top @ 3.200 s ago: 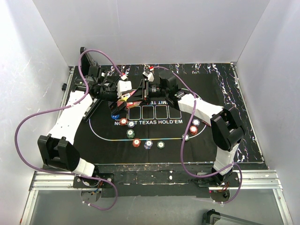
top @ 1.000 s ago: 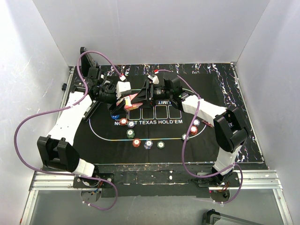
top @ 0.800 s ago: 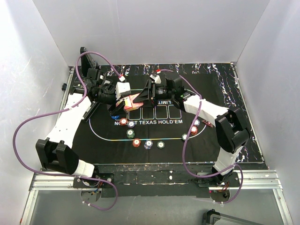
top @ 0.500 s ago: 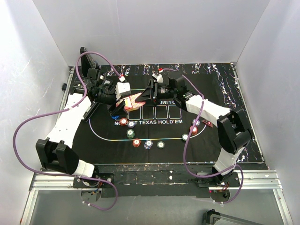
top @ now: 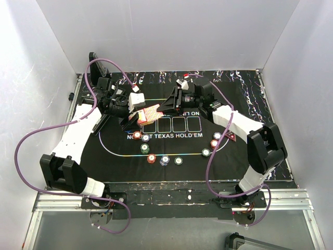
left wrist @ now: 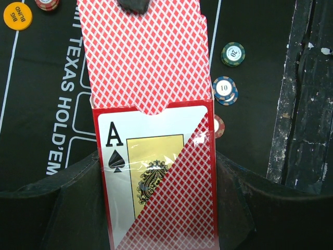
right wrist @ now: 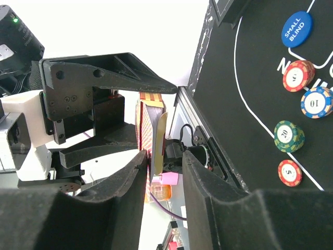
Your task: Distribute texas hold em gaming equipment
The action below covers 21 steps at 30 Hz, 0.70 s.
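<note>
Seeing my right gripper [right wrist: 158, 156] clamped on cards [left wrist: 143, 57], drawn farther rightward out of the box [left wrist: 156, 161] than before | left gripper [left wrist: 156, 219] clamps box | black mat [top: 171, 148], chips [top: 151, 158], white walls [top: 166, 36].

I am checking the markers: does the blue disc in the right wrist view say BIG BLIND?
No, the blue disc reads SMALL BLIND in white letters.

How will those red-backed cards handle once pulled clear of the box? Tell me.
Probably slick: the cards sit half out of the glossy box, so the stack may fan. Likely thin and bendy: one edge bows in the right gripper.
</note>
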Tool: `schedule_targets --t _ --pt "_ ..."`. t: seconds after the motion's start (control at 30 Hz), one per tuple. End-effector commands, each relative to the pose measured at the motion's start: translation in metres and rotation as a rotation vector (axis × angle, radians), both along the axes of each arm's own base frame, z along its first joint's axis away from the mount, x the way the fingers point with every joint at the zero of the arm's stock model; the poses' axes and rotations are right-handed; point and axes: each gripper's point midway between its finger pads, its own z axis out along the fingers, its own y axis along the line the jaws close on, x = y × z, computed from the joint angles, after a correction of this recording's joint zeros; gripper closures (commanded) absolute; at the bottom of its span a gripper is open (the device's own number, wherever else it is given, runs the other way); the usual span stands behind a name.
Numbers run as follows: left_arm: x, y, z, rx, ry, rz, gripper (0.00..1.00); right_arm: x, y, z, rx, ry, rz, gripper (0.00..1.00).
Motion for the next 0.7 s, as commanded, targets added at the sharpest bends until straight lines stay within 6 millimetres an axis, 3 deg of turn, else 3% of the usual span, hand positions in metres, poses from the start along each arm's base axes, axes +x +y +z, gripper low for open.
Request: schedule_targets --t 0.0,0.3,0.47,0.67 --pt "-0.008 -0.005 0.021 -0.055 -0.058 -0.030 1.00 -0.002 -0.008 0.019 0.025 -0.060 -0.012 0.63" --pt "-0.006 -0.003 0.013 -0.037 -0.046 -0.019 1.00 -0.002 -0.012 0.021 0.025 -0.065 -0.019 0.84" --pt "-0.006 -0.003 0.011 -0.033 -0.039 -0.019 1.00 0.003 -0.024 0.024 0.027 -0.072 -0.049 0.98" --pt "-0.006 -0.002 0.010 -0.031 -0.033 -0.014 1.00 0.012 -0.040 0.026 0.027 -0.075 -0.092 0.99"
